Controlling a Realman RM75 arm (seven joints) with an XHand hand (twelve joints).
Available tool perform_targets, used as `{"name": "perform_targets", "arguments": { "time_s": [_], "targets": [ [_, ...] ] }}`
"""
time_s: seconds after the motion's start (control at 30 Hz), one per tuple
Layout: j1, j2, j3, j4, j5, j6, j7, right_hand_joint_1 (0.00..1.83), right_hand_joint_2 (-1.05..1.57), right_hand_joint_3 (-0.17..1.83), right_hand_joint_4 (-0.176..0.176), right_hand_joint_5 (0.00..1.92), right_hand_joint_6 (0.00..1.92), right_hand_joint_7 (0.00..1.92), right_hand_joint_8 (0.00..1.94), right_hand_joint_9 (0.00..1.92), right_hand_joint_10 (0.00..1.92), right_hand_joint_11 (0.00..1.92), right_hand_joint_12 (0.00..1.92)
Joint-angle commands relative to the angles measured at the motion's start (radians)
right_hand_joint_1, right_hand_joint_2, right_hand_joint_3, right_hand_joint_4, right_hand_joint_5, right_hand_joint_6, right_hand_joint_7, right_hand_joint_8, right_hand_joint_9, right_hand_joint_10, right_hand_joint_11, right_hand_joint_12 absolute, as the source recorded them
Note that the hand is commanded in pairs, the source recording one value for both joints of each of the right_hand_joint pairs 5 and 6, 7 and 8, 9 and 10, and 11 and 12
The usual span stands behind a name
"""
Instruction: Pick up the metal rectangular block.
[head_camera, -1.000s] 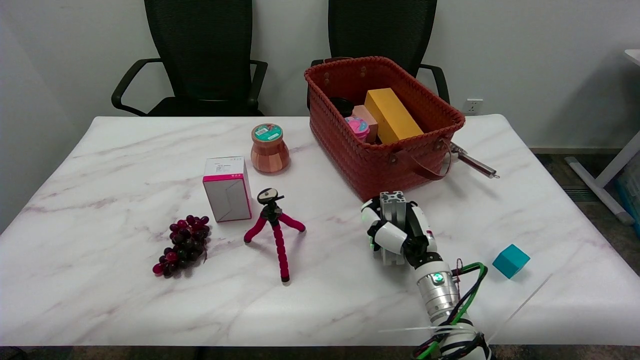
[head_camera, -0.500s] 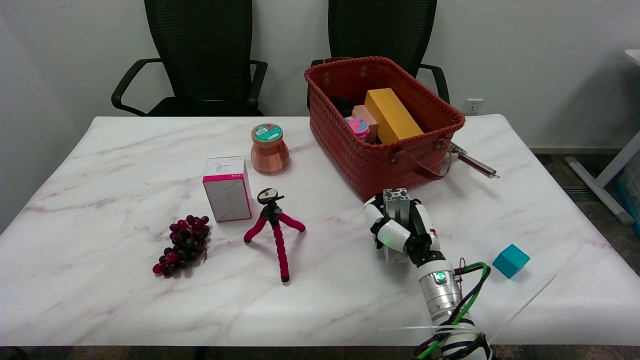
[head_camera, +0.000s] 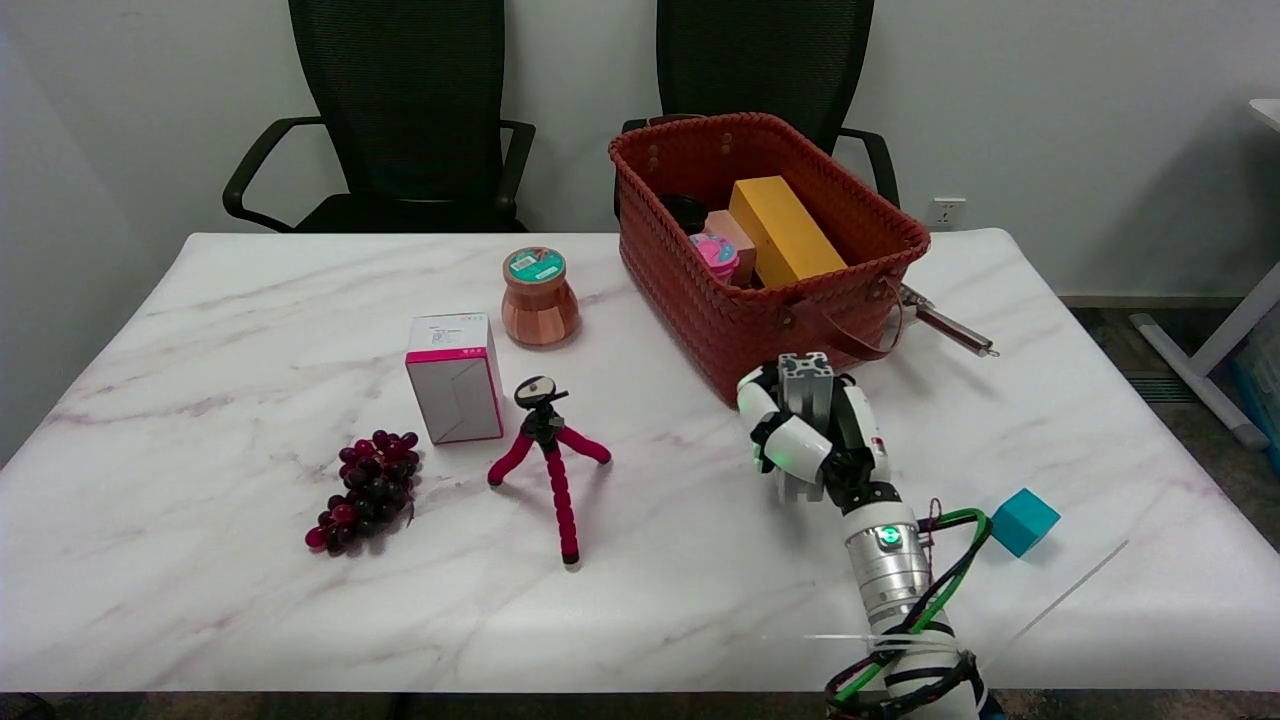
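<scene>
The metal rectangular block (head_camera: 806, 383) is a silver grooved bar standing upright in my right hand (head_camera: 812, 436), which grips it around its middle. Its top end pokes out above the fingers and its lower end shows just below them. The block hangs above the table, right in front of the near wall of the red basket (head_camera: 768, 330). My forearm comes up from the lower right edge of the picture.
The red woven basket holds a yellow box (head_camera: 783, 231) and small items. A teal cube (head_camera: 1024, 521) lies right of my wrist. A pink tripod (head_camera: 548, 448), a white-pink box (head_camera: 455, 377), grapes (head_camera: 367, 489) and a copper jar (head_camera: 540, 297) stand to the left.
My right hand has risen and moved slightly right and away with the block, lifting it off the table toward the basket's front.
</scene>
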Motion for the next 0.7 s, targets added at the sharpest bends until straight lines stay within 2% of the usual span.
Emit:
{"name": "perform_targets", "arguments": {
  "time_s": [0.03, 0.37, 0.7],
  "targets": [
    [0.031, 0.001, 0.099, 0.088, -0.103, -0.027, -0.006, 0.83, 1.43, 0.70, 0.000, 1.92, 1.92, 1.92, 1.92, 1.92, 1.92, 1.92, 1.92],
    [0.082, 0.010, 0.248, 0.178, -0.200, -0.185, -0.002, 0.83, 1.44, 0.71, 0.000, 1.92, 1.92, 1.92, 1.92, 1.92, 1.92, 1.92, 1.92],
    [0.245, 0.050, 0.251, 0.164, -0.189, -0.193, 0.001, 0.82, 1.46, 0.71, 0.000, 1.92, 1.92, 1.92, 1.92, 1.92, 1.92, 1.91, 1.91]
  ]
}}
